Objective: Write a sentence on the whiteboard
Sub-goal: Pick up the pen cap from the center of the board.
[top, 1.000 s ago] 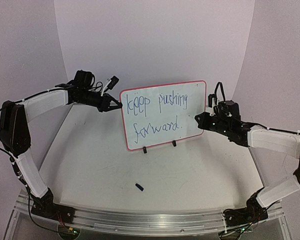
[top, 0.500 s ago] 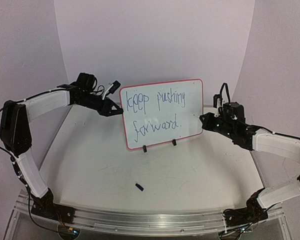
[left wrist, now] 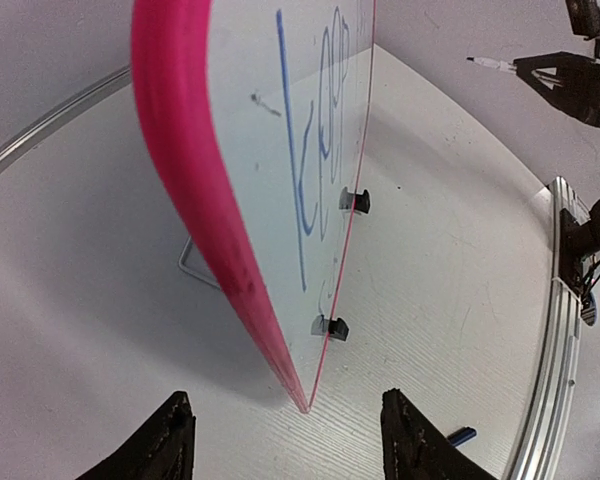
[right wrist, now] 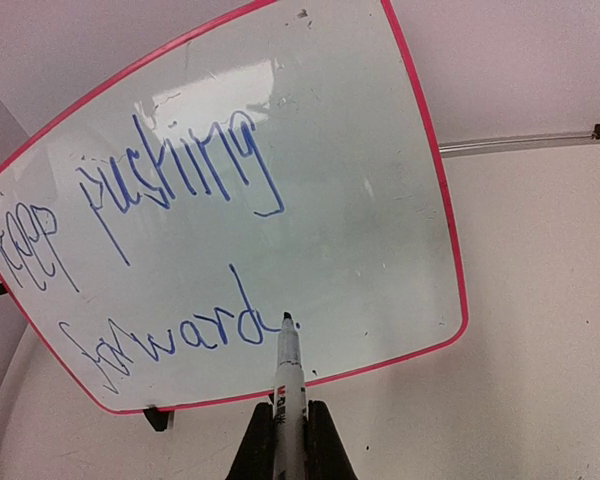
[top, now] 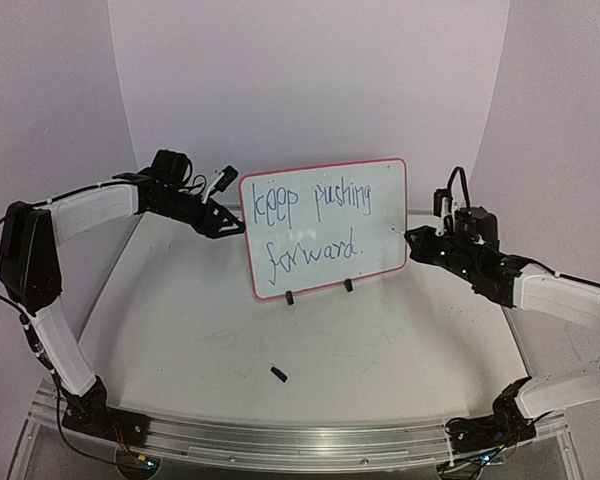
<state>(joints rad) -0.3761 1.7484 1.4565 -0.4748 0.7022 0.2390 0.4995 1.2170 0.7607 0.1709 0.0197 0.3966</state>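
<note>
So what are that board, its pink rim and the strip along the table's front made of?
The board looks like glossy coated white sheet; light glares off it. Its pink rim seems smooth plastic, evenly coloured and rounded. The front strip looks like aluminium: silvery, with long grooves.

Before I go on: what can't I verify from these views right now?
- Small dark blue object on the table: too small in the top view to identify.
- Blue handwritten sentence: foreshortened in the left wrist view, mostly unreadable.
- Red-rimmed white whiteboard: left edge cut off by the right wrist frame.

1 whiteboard [top: 325, 228] w/ 2 clip feet [top: 289, 298] [top: 348, 286], 1 marker [right wrist: 288, 370], 1 small blue obj [top: 278, 373].
</note>
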